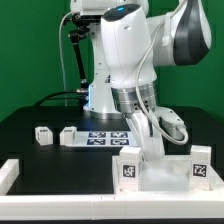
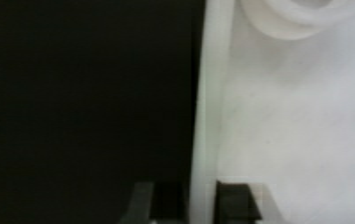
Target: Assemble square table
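The square table's top (image 1: 165,168) is a large white slab at the front right of the exterior view, with two upright, tagged white legs on its near side. My gripper (image 1: 150,138) reaches down onto its rear left part. In the wrist view the slab (image 2: 289,110) fills one side, with a round corner socket (image 2: 309,16) at its far end. My gripper (image 2: 195,192) straddles the slab's edge, one dark finger (image 2: 151,203) over the black table and the other over the white surface, closing on that edge. Two short white legs (image 1: 42,135) (image 1: 68,137) lie at the exterior view's left.
The marker board (image 1: 108,139) lies flat behind the slab, in front of the robot's base. A long white L-shaped rail (image 1: 10,176) runs along the front and left edge of the black table.
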Controlling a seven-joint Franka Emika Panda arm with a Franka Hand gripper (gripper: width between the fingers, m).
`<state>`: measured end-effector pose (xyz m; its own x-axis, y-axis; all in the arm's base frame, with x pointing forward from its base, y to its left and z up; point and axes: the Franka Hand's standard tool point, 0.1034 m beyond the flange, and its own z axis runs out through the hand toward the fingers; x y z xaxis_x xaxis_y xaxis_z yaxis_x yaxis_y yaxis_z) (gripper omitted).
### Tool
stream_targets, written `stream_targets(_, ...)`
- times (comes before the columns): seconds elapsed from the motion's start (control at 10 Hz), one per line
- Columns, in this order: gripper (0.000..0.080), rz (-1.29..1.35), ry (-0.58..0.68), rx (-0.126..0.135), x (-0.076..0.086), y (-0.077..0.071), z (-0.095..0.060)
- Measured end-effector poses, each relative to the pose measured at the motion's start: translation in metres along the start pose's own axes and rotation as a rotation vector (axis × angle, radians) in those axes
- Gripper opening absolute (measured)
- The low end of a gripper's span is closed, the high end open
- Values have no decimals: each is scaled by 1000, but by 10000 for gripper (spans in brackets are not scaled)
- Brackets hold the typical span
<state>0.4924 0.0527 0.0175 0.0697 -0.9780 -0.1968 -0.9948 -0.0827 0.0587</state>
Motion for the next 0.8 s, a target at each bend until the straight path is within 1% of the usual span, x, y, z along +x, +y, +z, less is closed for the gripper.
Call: stream_targets(0.8, 67, 5, 0, 0, 0, 0, 0)
